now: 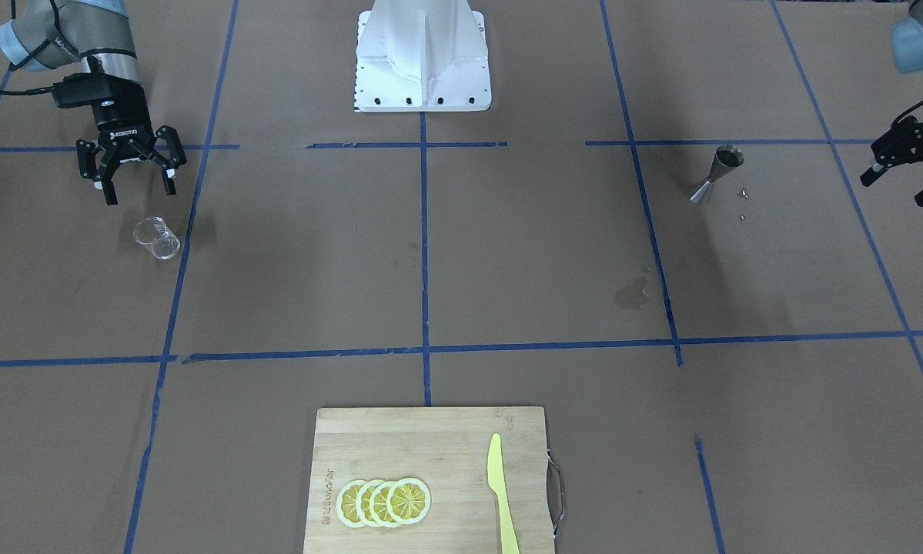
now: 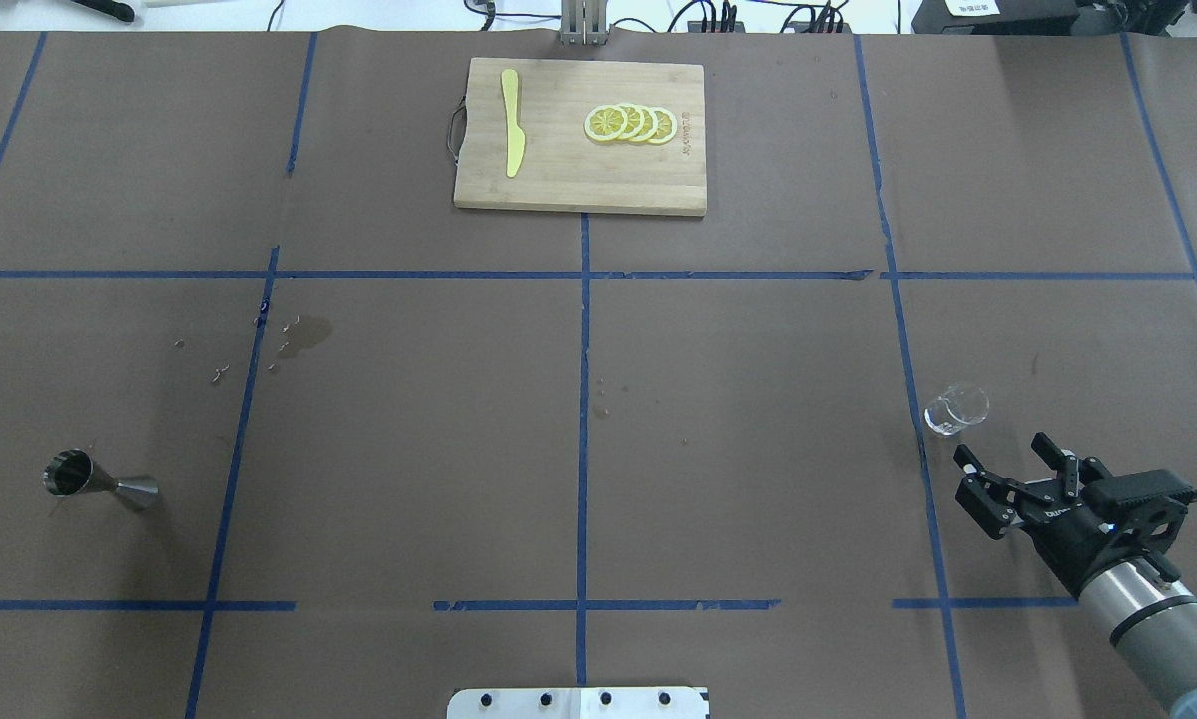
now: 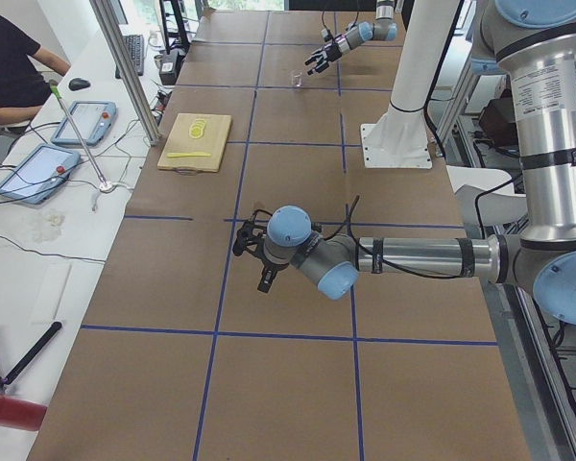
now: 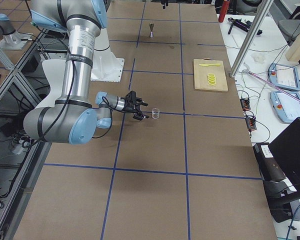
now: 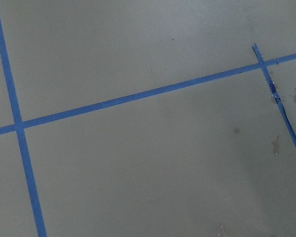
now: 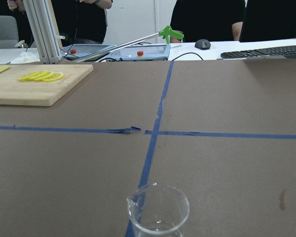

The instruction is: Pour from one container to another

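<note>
1. Glass cup (image 6: pixel 158 210) stands upright, low centre in the right wrist view, just ahead of the right gripper (image 2: pixel 1002 451), whose jaws are spread and empty
2. Steel jigger (image 2: pixel 99 484) stands far off at lower left overhead, nearer the left gripper (image 1: pixel 896 188), whose jaws are also apart

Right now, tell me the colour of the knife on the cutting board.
The knife is pale yellow; it shows best in the exterior front-facing view.

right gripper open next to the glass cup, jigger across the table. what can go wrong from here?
1. The glass cup is small and clear; the open right gripper closing off-centre might knock it over.
2. The jigger stands on a narrow base far across the table, so a long carry and a small mouth invite spills; wet spots mark the paper.
</note>
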You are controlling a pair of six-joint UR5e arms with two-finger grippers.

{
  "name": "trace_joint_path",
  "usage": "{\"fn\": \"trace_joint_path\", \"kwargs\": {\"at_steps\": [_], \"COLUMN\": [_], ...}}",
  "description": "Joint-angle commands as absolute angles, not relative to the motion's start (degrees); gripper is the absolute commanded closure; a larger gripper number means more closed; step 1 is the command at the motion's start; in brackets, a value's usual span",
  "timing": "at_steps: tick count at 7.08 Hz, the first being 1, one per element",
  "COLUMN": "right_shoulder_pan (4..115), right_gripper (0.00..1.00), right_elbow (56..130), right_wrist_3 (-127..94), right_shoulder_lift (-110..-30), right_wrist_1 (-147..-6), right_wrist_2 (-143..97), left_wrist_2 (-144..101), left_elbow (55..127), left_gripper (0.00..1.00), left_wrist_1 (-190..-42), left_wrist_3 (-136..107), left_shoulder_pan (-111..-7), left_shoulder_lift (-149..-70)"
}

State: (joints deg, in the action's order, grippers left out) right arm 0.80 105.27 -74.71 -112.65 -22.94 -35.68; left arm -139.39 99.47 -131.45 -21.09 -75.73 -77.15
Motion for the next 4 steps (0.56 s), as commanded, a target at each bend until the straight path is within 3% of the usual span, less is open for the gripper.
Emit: {"fn": "trace_joint_path", "kwargs": {"at_steps": [1, 2, 4], "right_shoulder_pan": [1.1, 2.3, 16.7], "right_gripper": [0.0, 0.0, 0.0], "right_elbow": [112.6, 113.7, 114.5], "right_wrist_3": [-74.7, -74.5, -67.6], "right_shoulder_lift": [-121.2, -123.0, -123.0], "right_wrist_1": [-22.9, -22.9, -23.0], "right_wrist_2": [-47.0, -50.8, -69.2], "left_wrist_2": [-139.3, -139.3, -139.0], "left_elbow": [99.8, 99.1, 98.3], "left_gripper": [0.0, 0.0, 0.0], "left_wrist_1": [-131.6, -131.7, -131.6], "left_wrist_3": [-20.8, -20.7, -18.6], "left_shoulder_pan": [-75.8, -75.7, -75.8], "left_shoulder_lift": [-76.6, -76.6, -75.9]}}
